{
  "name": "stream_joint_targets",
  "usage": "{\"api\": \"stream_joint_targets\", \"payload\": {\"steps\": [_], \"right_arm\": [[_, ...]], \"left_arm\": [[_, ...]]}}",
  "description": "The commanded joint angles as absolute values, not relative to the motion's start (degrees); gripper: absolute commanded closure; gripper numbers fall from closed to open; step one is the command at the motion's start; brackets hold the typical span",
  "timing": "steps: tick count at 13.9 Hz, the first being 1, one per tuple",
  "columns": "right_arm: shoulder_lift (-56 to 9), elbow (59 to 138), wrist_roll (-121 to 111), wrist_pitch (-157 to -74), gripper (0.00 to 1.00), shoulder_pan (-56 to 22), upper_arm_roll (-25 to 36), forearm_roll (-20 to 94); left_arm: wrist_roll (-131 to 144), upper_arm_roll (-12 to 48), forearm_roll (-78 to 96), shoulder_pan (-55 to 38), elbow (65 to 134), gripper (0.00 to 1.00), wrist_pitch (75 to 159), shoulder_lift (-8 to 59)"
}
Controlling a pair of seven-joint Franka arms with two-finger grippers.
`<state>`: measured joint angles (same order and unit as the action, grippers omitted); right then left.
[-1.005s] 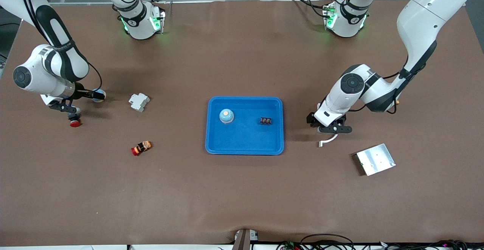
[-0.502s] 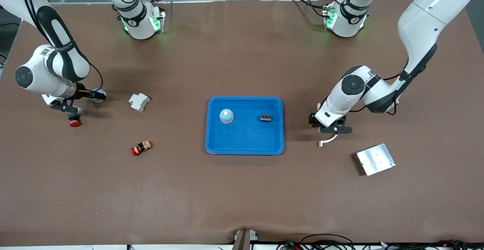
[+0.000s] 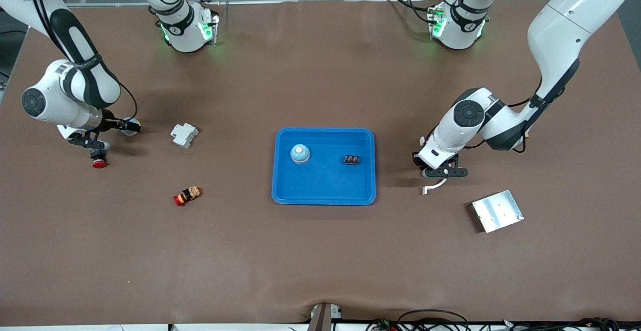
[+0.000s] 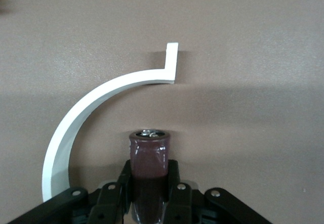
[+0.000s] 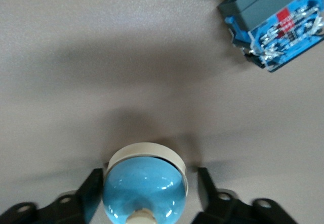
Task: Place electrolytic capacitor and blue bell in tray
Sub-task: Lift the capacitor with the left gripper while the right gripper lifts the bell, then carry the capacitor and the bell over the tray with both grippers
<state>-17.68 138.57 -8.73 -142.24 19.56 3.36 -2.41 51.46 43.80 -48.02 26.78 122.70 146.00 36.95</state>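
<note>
The capacitor (image 4: 149, 163), a light, stiff, smooth cylinder, is pinched around its body by the left gripper (image 4: 150, 196) beside the tray (image 3: 324, 196). The bell (image 5: 144, 186), rounded and slippery, sits between the right gripper's (image 5: 147, 188) spread fingers (image 5: 207, 186).

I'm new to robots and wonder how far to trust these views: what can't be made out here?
- Front view: the electrolytic capacitor is hidden under the left gripper, which is low beside the tray.
- Front view: the dark part in the tray is too small to identify.
- Right wrist view: the picture's edge cuts off the blue bell between the jaws of the right gripper, and also the grey-blue part.
</note>
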Motion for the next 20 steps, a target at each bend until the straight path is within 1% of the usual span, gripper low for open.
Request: {"api": "stream_joint_targets", "payload": {"steps": [1,2,3,4,5,7,9,11,13,16,19,20], "right_arm": [[-17.31,138.96,-9.14,-142.12,0.58,21.09,2.29,-3.25],[-17.31,138.96,-9.23,-141.86,0.72,21.09,2.29,-3.25],[-17.05,138.87,-9.84,-141.42,0.8,21.09,2.29,-3.25],[-16.44,138.43,-10.97,-139.15,0.84,21.09,2.2,-3.16],[-16.17,137.38,-11.6,-136.35,0.86,21.09,2.11,-2.73],[-15.65,134.31,-11.6,-131.42,0.9,20.83,1.93,-2.46],[-15.73,128.35,-11.69,-123.27,0.93,20.22,0.97,-0.02],[-15.82,122.9,-11.17,-117.18,0.93,18.65,0.53,2.1],[-15.82,118.06,-8.28,-114.18,0.93,13.91,0.53,2.81],[-15.91,113.66,0.5,-112.94,0.94,4.78,0.44,2.9],[-15.91,110.05,10.17,-111.01,0.98,-4.1,0.44,7.63],[-16.17,107.95,12.2,-110.66,1.0,-5.96,0.44,7.99]], "left_arm": [[57.71,44.03,-49.66,27.16,122.78,1.0,146.08,36.65],[61.49,44.12,-49.4,27.16,122.78,1.0,145.99,35.95],[65.96,44.38,-48.44,27.33,122.61,1.0,145.55,34.9],[71.4,45.08,-46.6,27.25,122.17,1.0,144.5,34.54],[76.15,46.74,-44.93,27.25,120.69,1.0,143.45,33.93],[81.89,49.73,-42.03,27.25,118.05,1.0,138.72,33.58],[84.98,52.46,-37.73,27.16,114.63,1.0,132.13,33.57],[90.32,54.31,-33.42,26.98,112.16,1.0,130.08,33.66],[97.61,55.1,-32.26,25.5,110.22,1.0,130.08,34.01],[106.06,55.11,-32.08,21.81,108.03,1.0,129.99,34.36],[113.88,54.76,-32.08,17.86,104.25,1.0,128.24,36.2],[115.99,54.41,-32.25,16.1,102.67,1.0,127.19,37.17]]}}
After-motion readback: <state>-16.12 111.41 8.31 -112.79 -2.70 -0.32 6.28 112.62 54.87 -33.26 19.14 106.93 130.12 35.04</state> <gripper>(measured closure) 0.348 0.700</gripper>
